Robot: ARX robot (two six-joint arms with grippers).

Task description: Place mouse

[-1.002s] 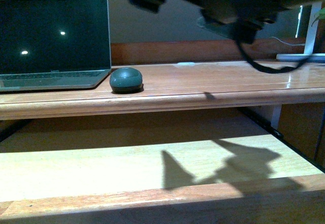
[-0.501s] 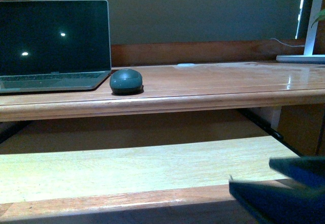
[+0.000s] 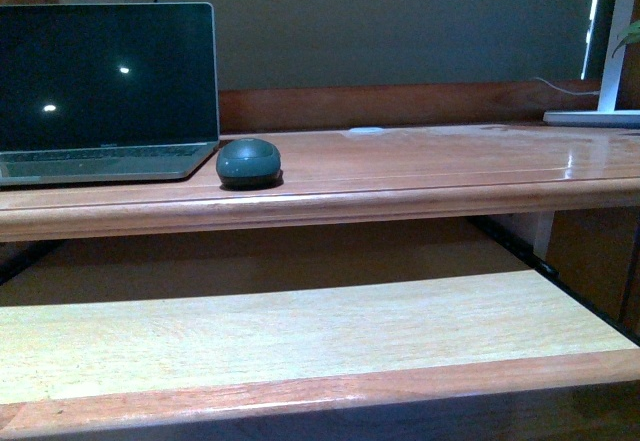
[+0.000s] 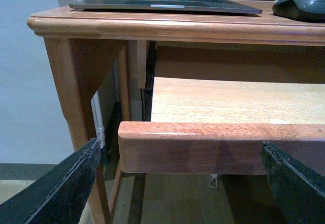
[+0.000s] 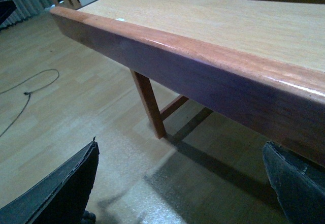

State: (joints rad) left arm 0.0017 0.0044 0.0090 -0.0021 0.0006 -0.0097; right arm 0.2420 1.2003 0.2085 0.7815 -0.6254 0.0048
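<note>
The dark grey dome-shaped mouse (image 3: 248, 160) rests on the wooden desk top (image 3: 420, 166), just right of the open laptop (image 3: 105, 86). It also shows in the left wrist view (image 4: 299, 5) beside the laptop's base (image 4: 162, 4). Neither gripper shows in the front view. My left gripper (image 4: 183, 183) is open and empty, low in front of the pulled-out keyboard tray's front edge (image 4: 203, 145). My right gripper (image 5: 180, 183) is open and empty, below the tray's front rail (image 5: 203, 76), over the floor.
The pulled-out keyboard tray (image 3: 300, 336) lies below the desk top. A white lamp base (image 3: 595, 116) stands at the desk's far right. A desk leg (image 4: 68, 87) and a cable on the floor (image 5: 25, 94) are near the grippers.
The right arm, which hung high over the desk a second ago, dropped to the lower right corner and has now left the front view. The mouse has not moved.
</note>
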